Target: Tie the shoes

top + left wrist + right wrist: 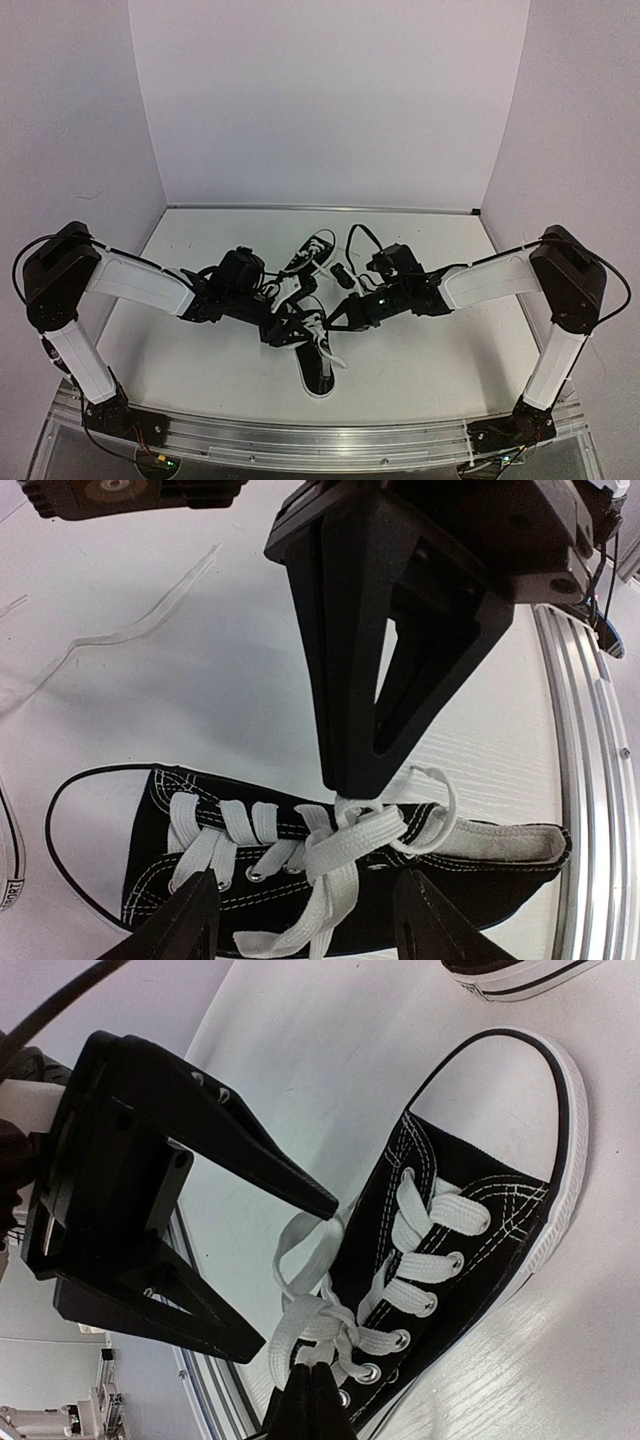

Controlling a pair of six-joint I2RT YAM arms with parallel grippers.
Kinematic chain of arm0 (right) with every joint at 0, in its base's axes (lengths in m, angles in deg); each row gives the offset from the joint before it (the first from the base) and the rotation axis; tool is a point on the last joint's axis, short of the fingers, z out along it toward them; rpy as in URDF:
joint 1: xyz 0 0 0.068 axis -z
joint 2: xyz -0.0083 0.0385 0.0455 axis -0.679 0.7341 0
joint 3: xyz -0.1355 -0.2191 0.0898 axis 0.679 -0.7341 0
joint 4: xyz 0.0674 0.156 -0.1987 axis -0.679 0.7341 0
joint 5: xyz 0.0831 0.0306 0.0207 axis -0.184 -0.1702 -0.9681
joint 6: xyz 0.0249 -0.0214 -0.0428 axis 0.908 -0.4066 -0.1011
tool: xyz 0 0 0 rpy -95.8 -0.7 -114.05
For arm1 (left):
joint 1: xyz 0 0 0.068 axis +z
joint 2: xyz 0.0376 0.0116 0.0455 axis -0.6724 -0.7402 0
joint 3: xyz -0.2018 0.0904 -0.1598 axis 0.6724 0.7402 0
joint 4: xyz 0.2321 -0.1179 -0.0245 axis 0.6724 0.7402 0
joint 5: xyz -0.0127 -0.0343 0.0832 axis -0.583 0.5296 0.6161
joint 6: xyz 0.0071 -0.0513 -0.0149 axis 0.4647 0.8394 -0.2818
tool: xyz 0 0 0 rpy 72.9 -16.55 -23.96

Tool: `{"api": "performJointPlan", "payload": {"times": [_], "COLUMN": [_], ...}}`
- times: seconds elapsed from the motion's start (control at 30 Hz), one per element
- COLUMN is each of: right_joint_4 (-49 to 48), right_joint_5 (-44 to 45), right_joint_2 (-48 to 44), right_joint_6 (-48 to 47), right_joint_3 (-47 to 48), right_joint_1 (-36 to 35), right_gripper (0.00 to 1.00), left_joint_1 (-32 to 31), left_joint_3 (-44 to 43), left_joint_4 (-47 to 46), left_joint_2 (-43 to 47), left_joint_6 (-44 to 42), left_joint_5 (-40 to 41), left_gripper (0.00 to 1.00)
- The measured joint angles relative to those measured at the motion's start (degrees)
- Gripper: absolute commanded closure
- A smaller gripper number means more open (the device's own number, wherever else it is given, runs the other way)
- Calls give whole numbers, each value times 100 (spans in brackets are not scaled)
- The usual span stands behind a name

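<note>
Near shoe (312, 352) mid-table (430, 375), far shoe (313, 250) just behind: left gripper (308, 878) spread astride it, right gripper (310, 1385) pressed together, pinching lace (340, 865) at the crossing; far shoe's sole label (9, 890) partly readable.

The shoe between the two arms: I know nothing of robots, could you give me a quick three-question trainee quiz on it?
1. True or false: the right fingers are shut on the white lace.
2. How many shoes are on the table? A one, B two, C three.
3. Fill in: the left fingers stand ___ over the near shoe.
Key: 1 true; 2 B; 3 open.
</note>
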Motion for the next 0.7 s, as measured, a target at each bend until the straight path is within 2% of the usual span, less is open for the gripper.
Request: {"api": "performJointPlan", "payload": {"times": [0.07, 0.27, 0.37, 0.5, 0.7], "right_joint_4": [0, 0, 0, 0, 0], "right_joint_5": [4, 39, 64, 107, 258], "right_joint_2": [0, 0, 0, 0, -28], "right_joint_6": [0, 2, 7, 17, 20], "right_joint_3": [0, 0, 0, 0, -37], "right_joint_1": [0, 0, 0, 0, 16], "right_gripper": [100, 100, 100, 100, 100], "left_joint_1": [0, 0, 0, 0, 0], "left_joint_3": [-17, -65, -65, -65, -49], "left_joint_4": [57, 241, 271, 361, 485], "left_joint_2": [-51, -208, -220, -220, -201], "left_joint_6": [-77, -241, -345, -361, -376], "left_joint_5": [29, 118, 150, 207, 334], "left_gripper": [45, 79, 91, 99, 100]}}
